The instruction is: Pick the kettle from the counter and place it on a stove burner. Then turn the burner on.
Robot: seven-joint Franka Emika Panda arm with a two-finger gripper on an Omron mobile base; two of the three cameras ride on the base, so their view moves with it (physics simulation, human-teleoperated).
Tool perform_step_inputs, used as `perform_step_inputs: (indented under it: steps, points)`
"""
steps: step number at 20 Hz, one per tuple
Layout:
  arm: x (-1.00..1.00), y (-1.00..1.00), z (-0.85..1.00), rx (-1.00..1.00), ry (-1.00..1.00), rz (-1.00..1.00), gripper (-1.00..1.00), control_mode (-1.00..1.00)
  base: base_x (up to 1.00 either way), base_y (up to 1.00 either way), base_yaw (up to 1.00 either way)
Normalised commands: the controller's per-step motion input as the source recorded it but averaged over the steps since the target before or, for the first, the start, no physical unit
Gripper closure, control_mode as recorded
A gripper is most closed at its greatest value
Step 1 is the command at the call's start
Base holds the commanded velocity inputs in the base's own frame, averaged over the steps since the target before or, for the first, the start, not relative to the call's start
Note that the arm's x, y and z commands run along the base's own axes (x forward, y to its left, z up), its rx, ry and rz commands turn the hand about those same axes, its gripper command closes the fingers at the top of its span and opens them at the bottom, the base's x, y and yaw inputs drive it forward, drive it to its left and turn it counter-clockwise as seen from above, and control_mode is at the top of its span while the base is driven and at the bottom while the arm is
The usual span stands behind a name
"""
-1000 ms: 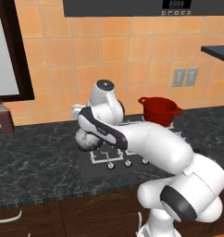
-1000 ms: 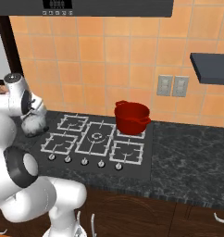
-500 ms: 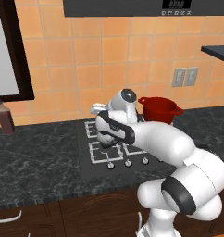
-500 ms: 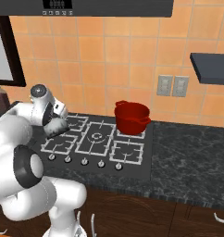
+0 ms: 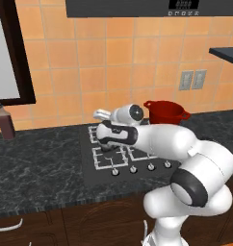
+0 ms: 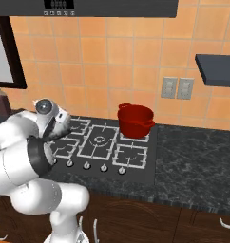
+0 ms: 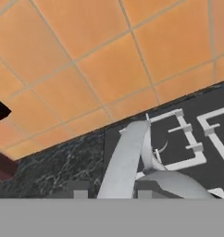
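The small rounded silver-grey metal kettle (image 7: 153, 178), its broad arched handle clamped in the dark two-finger gripper (image 7: 109, 192), hangs above the front-left light-grey wire grate burner (image 5: 109, 157) of the black cooktop (image 6: 150, 161), well apart from the red pot (image 6: 134, 120) at the back right.

The kettle (image 7: 132, 162) looks like smooth, dull grey metal. The table (image 5: 36, 168) is dark stone with pale streaks. The cooktop (image 6: 150, 163) is flat black and matt. The red pot (image 6: 134, 120) is shiny. The wall tiles (image 5: 113, 62) are smooth orange.
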Motion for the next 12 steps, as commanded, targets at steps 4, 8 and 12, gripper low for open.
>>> perform_step_inputs:
  steps: [4,8,12]
  points:
    - [-0.04,0.0,-0.27,0.31,0.0,0.0,1.0,-1.0,0.0,0.0,0.0]
    - [0.0,-0.09,-0.4,0.15,0.01,0.0,1.0,-1.0,0.0,0.0,0.0]
    - [0.0,-0.14,-0.48,0.0,0.0,0.0,1.0,-1.0,0.0,0.0,0.0]
